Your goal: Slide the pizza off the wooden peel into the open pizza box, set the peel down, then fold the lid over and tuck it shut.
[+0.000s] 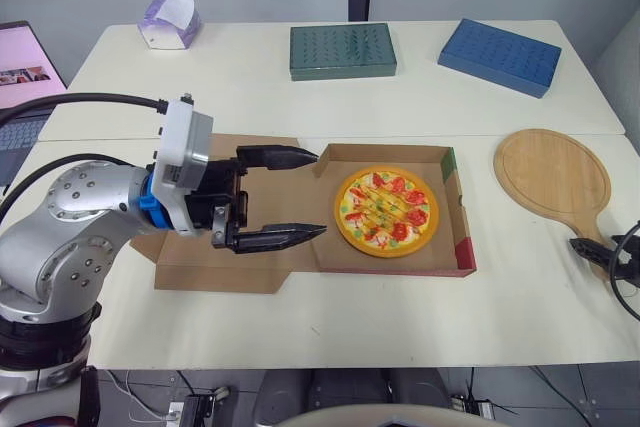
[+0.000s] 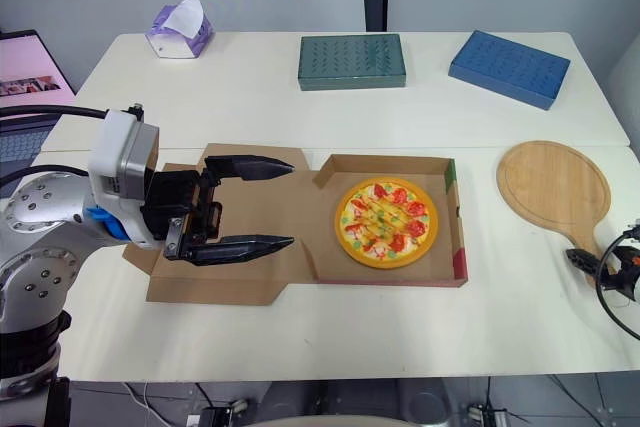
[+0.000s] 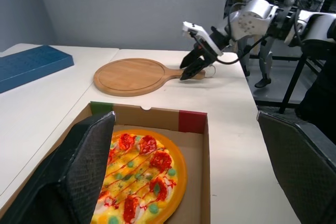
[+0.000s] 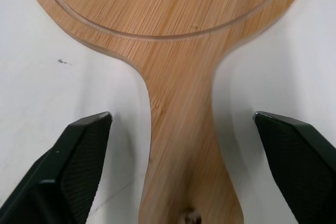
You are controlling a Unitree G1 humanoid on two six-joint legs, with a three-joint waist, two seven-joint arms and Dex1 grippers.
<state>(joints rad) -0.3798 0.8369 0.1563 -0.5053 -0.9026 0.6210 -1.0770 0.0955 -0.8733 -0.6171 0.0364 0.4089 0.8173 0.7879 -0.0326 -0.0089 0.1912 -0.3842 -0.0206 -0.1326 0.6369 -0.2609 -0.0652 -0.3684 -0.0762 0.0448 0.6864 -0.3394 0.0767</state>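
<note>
pizza (image 1: 386,211) in open pizza box (image 1: 460,234), peel (image 1: 552,175) beside

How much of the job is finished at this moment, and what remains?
Done: the pizza lies in the open box, and the peel rests flat on the table. In hand: the right gripper is open astride its handle; the left gripper is open over the flat lid. Left: folding and tucking the lid.

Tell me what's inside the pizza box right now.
Only the pizza, lying flat in the box. Whatever is beneath the pizza is covered and cannot be seen.
</note>
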